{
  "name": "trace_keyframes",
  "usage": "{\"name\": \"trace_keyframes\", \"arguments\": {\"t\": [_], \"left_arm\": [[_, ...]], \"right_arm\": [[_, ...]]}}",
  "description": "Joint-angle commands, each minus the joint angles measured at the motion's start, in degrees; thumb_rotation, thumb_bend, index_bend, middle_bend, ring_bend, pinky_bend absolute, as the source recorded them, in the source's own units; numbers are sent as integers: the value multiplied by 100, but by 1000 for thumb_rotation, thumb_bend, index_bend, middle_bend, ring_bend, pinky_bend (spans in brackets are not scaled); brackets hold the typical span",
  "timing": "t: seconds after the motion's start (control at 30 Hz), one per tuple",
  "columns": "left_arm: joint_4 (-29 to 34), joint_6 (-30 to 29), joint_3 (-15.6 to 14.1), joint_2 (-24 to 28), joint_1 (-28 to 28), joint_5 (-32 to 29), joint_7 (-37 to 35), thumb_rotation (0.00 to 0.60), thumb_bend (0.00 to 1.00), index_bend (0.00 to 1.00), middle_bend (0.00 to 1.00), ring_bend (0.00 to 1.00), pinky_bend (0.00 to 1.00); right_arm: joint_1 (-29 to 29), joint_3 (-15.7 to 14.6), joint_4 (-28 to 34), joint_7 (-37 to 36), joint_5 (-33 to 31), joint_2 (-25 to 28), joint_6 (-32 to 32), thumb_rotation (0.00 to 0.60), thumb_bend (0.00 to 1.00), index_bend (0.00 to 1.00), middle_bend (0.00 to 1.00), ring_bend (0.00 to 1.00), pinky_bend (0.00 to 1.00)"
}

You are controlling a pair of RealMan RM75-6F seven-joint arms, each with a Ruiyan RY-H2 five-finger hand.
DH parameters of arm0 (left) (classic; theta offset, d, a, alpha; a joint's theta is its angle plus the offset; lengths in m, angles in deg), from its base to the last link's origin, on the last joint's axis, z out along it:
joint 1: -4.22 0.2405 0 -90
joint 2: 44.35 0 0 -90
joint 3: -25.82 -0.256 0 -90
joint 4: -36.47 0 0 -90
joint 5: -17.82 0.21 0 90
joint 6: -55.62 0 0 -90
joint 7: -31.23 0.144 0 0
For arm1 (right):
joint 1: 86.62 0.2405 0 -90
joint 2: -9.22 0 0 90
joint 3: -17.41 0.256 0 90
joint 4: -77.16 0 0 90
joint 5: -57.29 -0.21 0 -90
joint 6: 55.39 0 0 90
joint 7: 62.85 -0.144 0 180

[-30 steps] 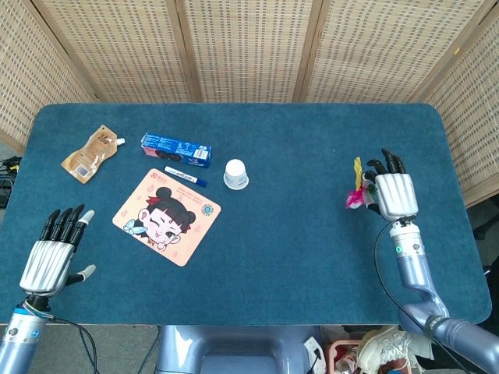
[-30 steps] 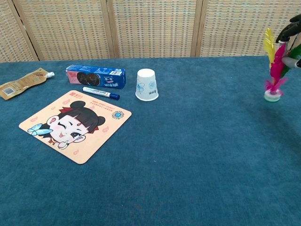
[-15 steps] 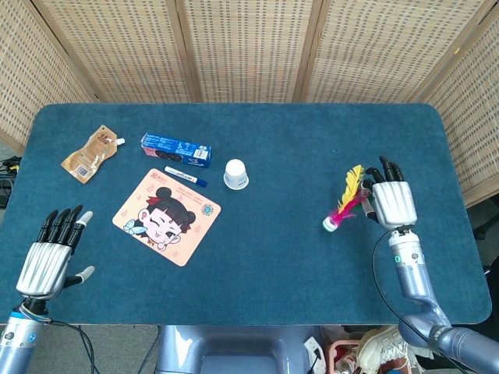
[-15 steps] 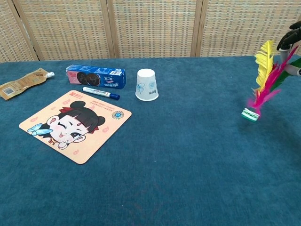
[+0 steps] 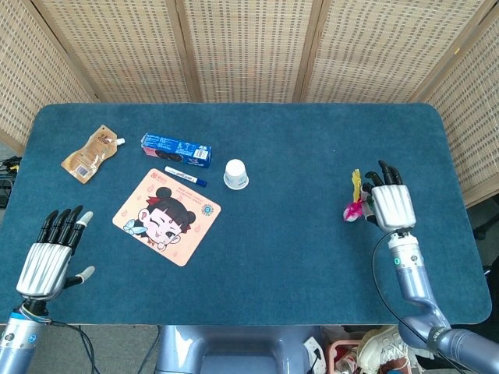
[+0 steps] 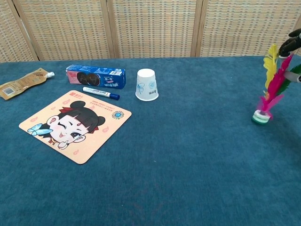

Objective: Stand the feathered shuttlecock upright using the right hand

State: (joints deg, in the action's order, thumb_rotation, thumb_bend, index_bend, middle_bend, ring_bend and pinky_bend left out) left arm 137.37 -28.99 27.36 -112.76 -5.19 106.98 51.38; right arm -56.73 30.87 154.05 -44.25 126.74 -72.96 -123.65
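1. The right hand (image 5: 390,204) sits at the counter's (image 5: 296,257) right side, dark fingertips (image 6: 290,40) at the feathers' upper ends.
2. Whether it truly pinches them, I cannot tell.
3. The feathered shuttlecock (image 6: 269,89) stands nearly upright, leaning slightly, base on the counter.
4. The left hand (image 5: 53,249) hovers with fingers spread, holding nothing.

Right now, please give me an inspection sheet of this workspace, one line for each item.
Surface: blue felt table, flat.
Job's things: feathered shuttlecock base on the felt, feathers up, leaning slightly.
Clutter: cartoon mat, marker, blue cookie box, inverted paper cup, brown pouch, all on the left half.
Hands: right hand at the feathers, grip cannot be told; left hand open, holding nothing.
Cables: black cable along the right forearm.
Surroundings: wicker screens behind.
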Motion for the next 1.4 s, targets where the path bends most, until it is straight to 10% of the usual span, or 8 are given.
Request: {"name": "trace_keyframes", "arguments": {"t": [0.03,0.43,0.73,1.4], "left_arm": [[1,-13,7,5,6,4,-10,600,127,0,0,0,0],[10,-49,51,37,31,-29,-70,600,127,0,0,0,0],[18,-53,59,47,34,-16,-95,600,127,0,0,0,0],[74,-97,28,176,97,18,-143,600,127,0,0,0,0]], "right_arm": [[4,-30,-59,-10,-26,-48,45,600,407,657,261,5,114],[-9,-72,-11,4,34,-33,3,600,405,645,256,5,114],[-81,-71,538,493,-167,322,-18,600,328,295,0,0,0],[-1690,-747,2227,-437,1148,1745,-2142,600,302,197,0,0,0]]}}
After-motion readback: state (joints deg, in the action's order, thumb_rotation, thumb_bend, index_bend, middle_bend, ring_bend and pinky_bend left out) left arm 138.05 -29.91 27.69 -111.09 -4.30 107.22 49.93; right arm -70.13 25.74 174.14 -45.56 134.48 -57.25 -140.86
